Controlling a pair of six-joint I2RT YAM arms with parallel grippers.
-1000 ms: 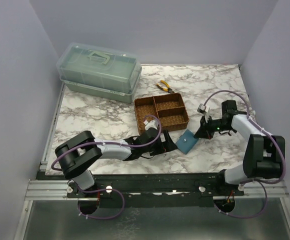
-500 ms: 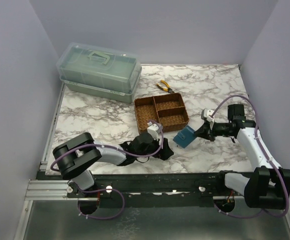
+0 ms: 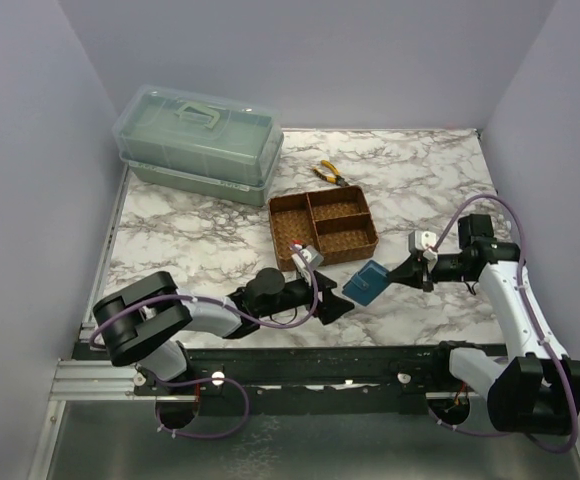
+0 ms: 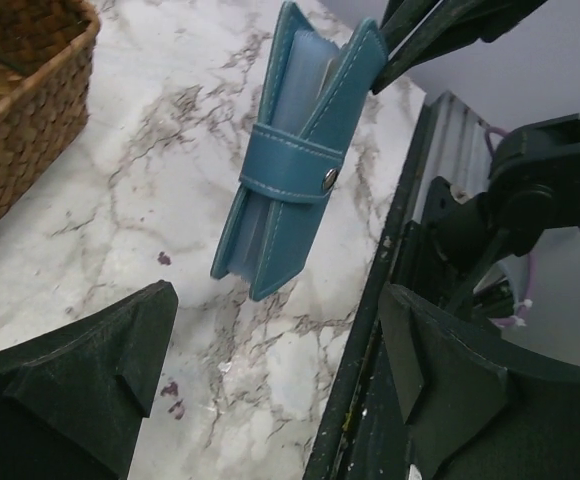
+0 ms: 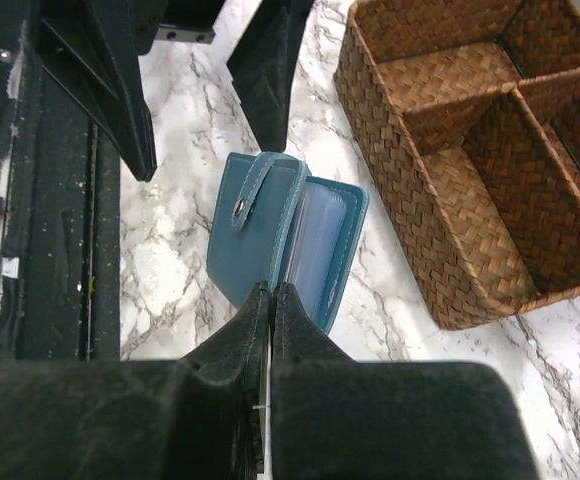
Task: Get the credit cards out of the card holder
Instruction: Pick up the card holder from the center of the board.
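The card holder [image 3: 366, 283] is a small teal-blue wallet, and it hangs above the marble table. My right gripper [image 3: 402, 272] is shut on its edge. In the right wrist view my gripper [image 5: 270, 290] pinches one cover of the holder [image 5: 260, 240], whose snap strap lies across it. Pale inner sleeves [image 5: 315, 230] show between the covers, but I cannot make out any separate credit card. My left gripper [image 3: 335, 308] is open and empty, just left of the holder. In the left wrist view my gripper [image 4: 273, 325] sits below the holder [image 4: 290, 170], apart from it.
A brown woven three-compartment tray [image 3: 322, 226] stands just behind the holder. Yellow-handled pliers [image 3: 328, 174] lie behind the tray. A green lidded plastic box [image 3: 198, 142] sits at the back left. The black rail at the table's near edge [image 3: 300, 355] is close to both grippers.
My right gripper has closed on the card holder and lifted it off the table, tilting it on edge. My left arm has drawn back toward the near edge, jaws open toward the holder.
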